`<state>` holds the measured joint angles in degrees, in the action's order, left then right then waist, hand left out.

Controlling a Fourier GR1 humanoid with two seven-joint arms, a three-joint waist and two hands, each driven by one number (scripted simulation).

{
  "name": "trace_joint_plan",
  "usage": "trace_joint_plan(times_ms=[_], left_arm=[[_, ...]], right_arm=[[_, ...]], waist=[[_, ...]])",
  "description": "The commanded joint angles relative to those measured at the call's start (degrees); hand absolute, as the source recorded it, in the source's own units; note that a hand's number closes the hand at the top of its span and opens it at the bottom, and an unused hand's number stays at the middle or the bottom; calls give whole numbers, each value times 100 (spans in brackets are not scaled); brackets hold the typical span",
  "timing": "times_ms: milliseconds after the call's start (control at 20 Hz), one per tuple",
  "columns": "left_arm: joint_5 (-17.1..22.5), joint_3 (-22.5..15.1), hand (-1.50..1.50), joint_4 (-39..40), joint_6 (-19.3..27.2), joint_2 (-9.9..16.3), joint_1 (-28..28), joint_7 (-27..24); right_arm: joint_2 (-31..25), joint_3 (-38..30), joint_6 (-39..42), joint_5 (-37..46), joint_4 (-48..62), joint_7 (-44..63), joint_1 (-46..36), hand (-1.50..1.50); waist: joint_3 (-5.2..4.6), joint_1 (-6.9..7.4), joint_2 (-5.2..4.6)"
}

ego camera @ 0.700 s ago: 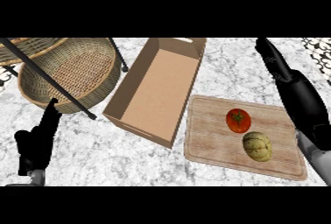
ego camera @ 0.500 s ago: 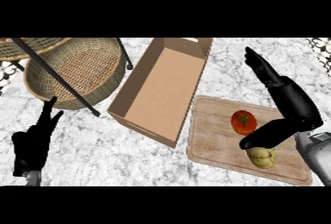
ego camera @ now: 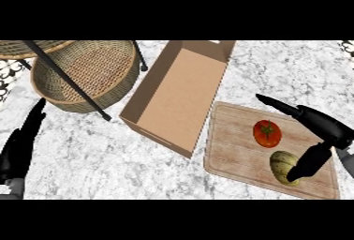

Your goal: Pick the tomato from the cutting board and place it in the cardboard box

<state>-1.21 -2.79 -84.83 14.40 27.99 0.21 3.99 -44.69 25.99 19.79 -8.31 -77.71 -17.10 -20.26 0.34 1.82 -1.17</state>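
Observation:
A red tomato (ego camera: 267, 133) with a green stem lies on the wooden cutting board (ego camera: 235, 152) at the right. My right hand (ego camera: 319, 125) hovers just right of the tomato, open, with straight fingers pointing up-left above it and the thumb reaching down over a yellow-green fruit (ego camera: 282, 167). The hand does not touch the tomato. The open cardboard box (ego camera: 180, 93) stands left of the board, with nothing inside. At the lower left edge rests my left hand (ego camera: 19, 147), open, fingers up.
A wicker basket (ego camera: 83, 72) sits at the back left, with dark metal legs (ego camera: 68, 79) crossing in front of it. The counter (ego camera: 97, 154) is white marble.
My right hand has come down and toward the tomato, its fingers now lower and nearer the board. The view has shifted slightly. The left hand has moved left.

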Motion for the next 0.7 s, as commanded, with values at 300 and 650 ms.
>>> trace_joint_plan(times_ms=[300, 650], left_arm=[[-222, -22, 0, 371, 2, -40, -438, 208], [-282, -9, 0, 347, -102, 43, -499, 178]], right_arm=[[-427, -145, 1446, 950, 2423, -2804, -1196, -150], [-515, 1071, 1252, 2599, 2500, -2677, -2180, -150]], waist=[[-13, 53, 13], [-26, 130, 20]])
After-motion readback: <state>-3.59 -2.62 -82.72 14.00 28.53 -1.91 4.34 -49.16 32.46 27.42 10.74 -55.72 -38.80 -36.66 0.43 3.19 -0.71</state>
